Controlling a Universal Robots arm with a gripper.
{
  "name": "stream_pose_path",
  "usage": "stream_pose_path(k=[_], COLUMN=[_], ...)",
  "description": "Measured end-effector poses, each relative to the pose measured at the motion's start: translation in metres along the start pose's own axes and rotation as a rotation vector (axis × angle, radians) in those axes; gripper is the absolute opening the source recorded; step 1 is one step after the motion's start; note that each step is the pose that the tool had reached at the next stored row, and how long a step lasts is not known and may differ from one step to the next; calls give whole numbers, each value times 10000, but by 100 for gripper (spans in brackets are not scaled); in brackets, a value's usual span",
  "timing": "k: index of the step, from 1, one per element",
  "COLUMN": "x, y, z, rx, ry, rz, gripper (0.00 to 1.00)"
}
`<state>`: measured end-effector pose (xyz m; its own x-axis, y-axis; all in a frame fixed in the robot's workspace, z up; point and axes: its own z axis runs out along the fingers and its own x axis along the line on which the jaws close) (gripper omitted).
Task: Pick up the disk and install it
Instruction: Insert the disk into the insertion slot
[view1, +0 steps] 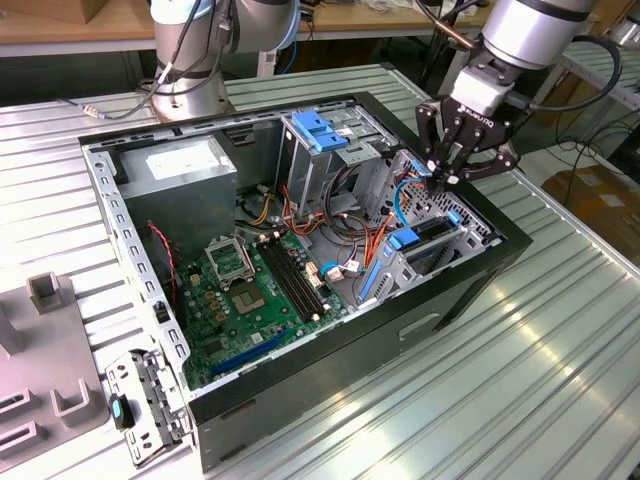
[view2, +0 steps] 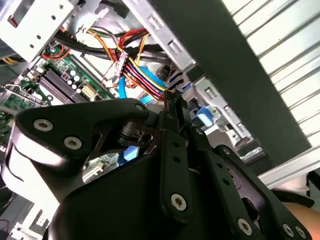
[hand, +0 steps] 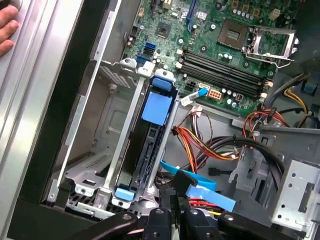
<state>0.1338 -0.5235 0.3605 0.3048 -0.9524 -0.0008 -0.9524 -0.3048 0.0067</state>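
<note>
The open computer case lies on the ribbed metal tabletop, and everything else is placed from it.

Off the case's end toward the exterior view's left, a grey fixture block stands on the tabletop, with a loose metal bracket just beside the case's corner. Inside that end of the case sits a large grey metal box with a white sticker. Next to it lies the green motherboard, with its processor socket and dark memory slots. Beyond the board, near the case's far wall, stands a tall metal cage with a blue plastic top. Coloured cables run between the cage and the board.

At the case's end toward the exterior view's right is the drive bay. The disk sits on edge in it, held between grey metal rails, its blue plastic carrier frame showing at both ends. In the exterior view the same disk shows as a dark slab with blue tabs.

The hand hangs over this bay, just above the case's rim, fingers pointing down. They are drawn close together and hold something thin. In the first wrist view the fingertips hover near a bundle of cables and a blue flat cable just beside the disk. A person's fingers rest on the tabletop outside the case wall.
</note>
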Motion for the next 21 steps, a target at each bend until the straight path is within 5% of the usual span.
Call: stream_pose_path(k=[2,8,13,17,21], x=[0,1,124,128,130], y=[0,0,40,41,95], z=[9,29,40,54,59], rx=[0,1,1,1,1], ry=[-4,-11,-12,-15,-17], rz=[595,1552,1681,2467,2512], gripper=[17,17,17,17,17])
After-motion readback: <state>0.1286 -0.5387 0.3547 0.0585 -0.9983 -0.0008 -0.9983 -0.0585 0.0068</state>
